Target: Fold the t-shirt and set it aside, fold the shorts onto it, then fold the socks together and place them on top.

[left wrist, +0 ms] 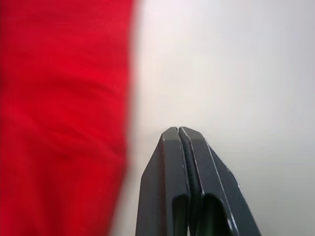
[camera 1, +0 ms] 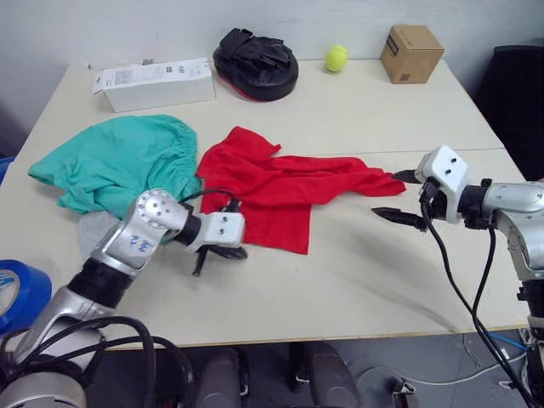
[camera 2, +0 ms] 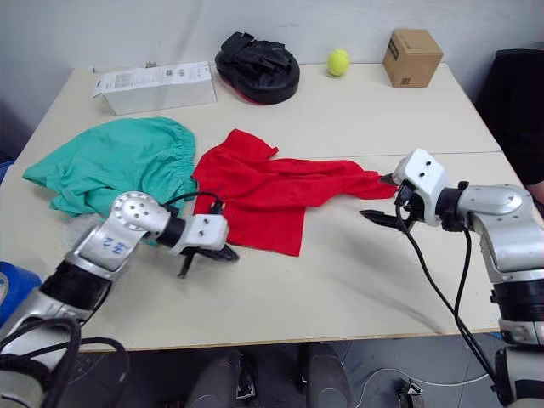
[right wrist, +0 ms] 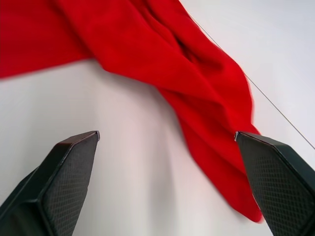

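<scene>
The red t-shirt [camera 1: 276, 191] lay crumpled mid-table, touching the teal shorts [camera 1: 119, 161] on its left, and a grey sock [camera 1: 95, 229] peeked out beneath the shorts. The left gripper [left wrist: 179, 135] had its fingers pressed together on the bare table [camera 1: 357, 280] just beside the shirt's near hem, while the right gripper [right wrist: 167, 140] hovered with fingers spread wide at the shirt's right end. The print on the white box [camera 1: 157, 83] at the back was too small to read.
</scene>
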You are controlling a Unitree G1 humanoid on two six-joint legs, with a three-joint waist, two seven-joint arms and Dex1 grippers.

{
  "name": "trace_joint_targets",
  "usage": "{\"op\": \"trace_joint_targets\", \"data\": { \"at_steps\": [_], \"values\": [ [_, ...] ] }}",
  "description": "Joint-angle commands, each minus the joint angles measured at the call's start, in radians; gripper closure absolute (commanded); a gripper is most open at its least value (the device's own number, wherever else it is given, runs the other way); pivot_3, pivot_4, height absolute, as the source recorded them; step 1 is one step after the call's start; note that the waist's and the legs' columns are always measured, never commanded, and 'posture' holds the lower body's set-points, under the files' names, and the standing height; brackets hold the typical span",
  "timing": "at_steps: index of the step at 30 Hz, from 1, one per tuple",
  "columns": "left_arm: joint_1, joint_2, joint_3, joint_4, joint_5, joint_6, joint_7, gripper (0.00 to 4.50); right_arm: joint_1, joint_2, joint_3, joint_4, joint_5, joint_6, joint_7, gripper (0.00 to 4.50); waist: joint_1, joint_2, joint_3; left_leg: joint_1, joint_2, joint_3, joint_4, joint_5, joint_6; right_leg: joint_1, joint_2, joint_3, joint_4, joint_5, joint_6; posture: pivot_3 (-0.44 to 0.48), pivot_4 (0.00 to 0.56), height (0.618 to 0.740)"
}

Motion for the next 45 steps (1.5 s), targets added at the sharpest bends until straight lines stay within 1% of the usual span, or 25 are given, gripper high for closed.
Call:
{"op": "trace_joint_targets", "data": {
  "at_steps": [1,3,4,7,9,10,12,15,19,20,21,22,23,26,30,33,44,45],
  "values": [
    [0.02,0.045,0.038,-0.008,-0.018,-0.094,-0.059,4.48,-0.057,0.004,0.034,0.108,-0.074,-0.096,-0.004,0.0,0.004,0.0,0.0,0.0,0.0,0.0,0.0,0.0,0.0,0.0,0.0,0.0,0.0,0.0,0.0,0.0,0.15,0.74],
    [0.027,0.059,0.054,-0.002,-0.03,-0.139,-0.081,4.48,-0.085,0.006,0.058,0.171,-0.101,-0.155,0.017,0.0,0.006,0.0,0.0,-0.001,-0.001,0.0,0.001,0.0,0.001,0.0,-0.001,-0.001,0.0,0.0,0.0,0.0,0.15,0.74],
    [0.017,0.042,0.06,0.006,-0.021,-0.137,-0.056,4.48,-0.1,0.01,0.063,0.197,-0.101,-0.174,0.033,0.0,0.007,0.0,0.0,-0.002,-0.001,0.0,0.002,-0.001,0.001,0.0,-0.001,-0.001,0.0,0.0,0.001,0.0,0.15,0.74],
    [-0.039,-0.07,0.085,0.017,-0.015,-0.01,0.075,4.48,-0.132,0.019,0.058,0.234,-0.086,-0.198,0.08,0.0,0.016,0.0,0.0,-0.003,-0.001,-0.001,0.003,-0.001,0.002,0.0,-0.001,-0.001,0.0,0.0,0.001,0.0,0.15,0.74],
    [-0.068,-0.142,0.111,-0.006,-0.064,0.093,0.116,4.48,-0.137,0.022,0.054,0.23,-0.087,-0.199,0.086,0.0,0.02,0.0,0.0,-0.004,-0.001,-0.001,0.005,-0.001,0.002,0.0,-0.001,-0.001,0.0,0.0,0.002,0.0,0.15,0.74],
    [-0.076,-0.167,0.117,-0.018,-0.077,0.125,0.126,4.3,-0.133,0.023,0.049,0.219,-0.084,-0.196,0.089,0.0,0.021,0.0,0.0,-0.004,-0.001,-0.001,0.005,-0.001,0.003,-0.001,-0.001,-0.001,0.001,0.0,0.002,0.0,0.15,0.74],
    [-0.081,-0.202,0.111,-0.039,-0.092,0.159,0.131,3.86,-0.091,0.02,0.019,0.12,-0.01,-0.161,0.148,0.0,0.025,0.0,0.0,-0.004,-0.001,-0.001,0.005,-0.001,0.003,-0.001,-0.001,-0.001,0.004,0.0,0.002,0.0,0.15,0.74],
    [-0.082,-0.221,0.086,-0.037,-0.065,0.166,0.142,2.9,-0.027,0.005,-0.022,-0.03,0.097,-0.096,0.226,0.0,0.024,0.0,0.0,-0.004,0.0,-0.001,0.003,-0.001,0.002,-0.001,0.0,-0.001,0.004,0.0,0.002,0.0,0.15,0.74],
    [-0.109,-0.249,0.027,-0.002,-0.006,0.177,0.16,1.64,0.015,-0.002,-0.058,-0.146,0.148,-0.024,0.214,0.0,0.027,0.0,0.0,-0.004,-0.001,-0.001,0.006,-0.001,0.003,-0.001,-0.001,-0.001,0.004,0.0,0.002,0.0,0.15,0.74],
    [-0.116,-0.262,0.013,0.014,0.017,0.168,0.175,1.28,0.019,0.001,-0.067,-0.165,0.16,-0.005,0.202,0.0,0.027,0.0,0.0,-0.004,-0.001,-0.001,0.006,-0.001,0.003,-0.001,-0.001,-0.001,0.003,0.0,0.002,0.0,0.15,0.74],
    [-0.123,-0.275,0.004,0.029,0.033,0.164,0.192,1.05,0.022,0.004,-0.073,-0.18,0.169,0.012,0.193,0.0,0.028,0.0,0.0,-0.004,-0.001,-0.001,0.007,-0.001,0.003,0.0,-0.002,-0.001,0.003,0.0,0.002,0.0,0.15,0.74],
    [-0.13,-0.293,-0.004,0.045,0.047,0.165,0.208,0.67,0.026,0.006,-0.081,-0.195,0.177,0.026,0.184,0.0,0.03,0.0,0.0,-0.004,-0.001,-0.001,0.007,-0.002,0.003,0.0,-0.002,-0.001,0.003,0.0,0.002,0.0,0.15,0.74],
    [-0.135,-0.311,-0.012,0.058,0.056,0.165,0.22,0.41,0.032,0.007,-0.086,-0.211,0.184,0.039,0.176,0.0,0.031,0.0,0.0,-0.004,-0.001,-0.002,0.007,-0.002,0.003,0.0,-0.002,-0.001,0.003,0.0,0.002,0.0,0.15,0.74],
    [-0.144,-0.351,-0.033,0.089,0.08,0.165,0.244,0.41,0.056,0.004,-0.097,-0.252,0.199,0.062,0.159,0.0,0.031,0.0,0.0,-0.004,-0.002,-0.002,0.006,-0.002,0.004,0.0,-0.002,-0.001,0.003,0.0,0.002,0.0,0.15,0.74],
    [-0.152,-0.374,-0.058,0.154,0.147,0.13,0.296,0.41,0.086,0.001,-0.118,-0.292,0.22,0.089,0.143,0.0,0.031,0.0,0.0,-0.004,-0.001,-0.002,0.006,-0.002,0.004,0.0,-0.002,-0.002,0.003,0.0,0.002,0.0,0.15,0.74],
    [-0.153,-0.384,-0.069,0.181,0.154,0.107,0.285,1.0,0.1,-0.004,-0.138,-0.312,0.245,0.104,0.142,0.0,0.031,0.0,0.0,-0.004,-0.002,-0.002,0.007,-0.002,0.004,0.0,-0.002,-0.001,0.003,0.0,0.002,0.0,0.15,0.74],
    [-0.145,-0.39,-0.066,0.211,0.155,0.082,0.271,4.49,0.129,-0.02,-0.174,-0.362,0.301,0.135,0.149,0.0,0.03,0.0,0.0,-0.003,-0.002,-0.002,0.007,-0.002,0.004,0.001,-0.002,-0.001,0.003,0.0,0.002,0.0,0.15,0.74],
    [-0.143,-0.387,-0.064,0.208,0.154,0.082,0.269,4.49,0.132,-0.023,-0.177,-0.367,0.31,0.138,0.154,0.0,0.03,0.0,0.0,-0.003,-0.002,-0.002,0.007,-0.002,0.004,0.001,-0.002,-0.002,0.003,0.0,0.002,0.0,0.15,0.74]
  ]
}}
